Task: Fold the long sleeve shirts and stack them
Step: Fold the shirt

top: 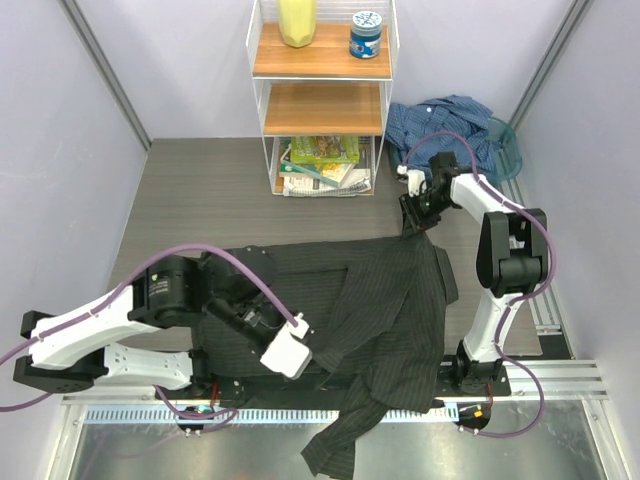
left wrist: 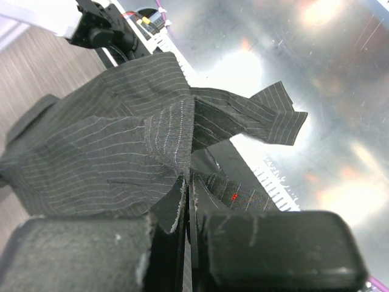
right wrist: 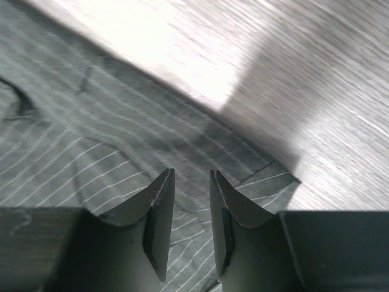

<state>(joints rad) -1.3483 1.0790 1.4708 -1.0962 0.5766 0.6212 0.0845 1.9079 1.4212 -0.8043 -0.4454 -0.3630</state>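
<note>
The dark charcoal pinstriped shirt (top: 380, 290) lies spread across the middle of the table, with one sleeve (top: 335, 450) hanging over the near edge. My left gripper (top: 308, 345) is shut on a fold of the shirt; the left wrist view shows the cloth (left wrist: 103, 140) pinched between my left gripper's (left wrist: 188, 179) closed jaws, and the cuff (left wrist: 279, 118) beyond. My right gripper (top: 415, 222) is open and empty just above the shirt's far right corner (right wrist: 267, 176); the right wrist view shows the gap (right wrist: 191, 176) between its jaws. The blue shirt (top: 450, 125) lies crumpled at the back right.
A white wire shelf (top: 320, 100) stands at the back with a yellow object (top: 297, 20), a blue jar (top: 366, 35) and packets (top: 320, 165) at the bottom. A teal basket (top: 510, 150) sits by the blue shirt. A metal strip (top: 520, 450) runs along the near edge.
</note>
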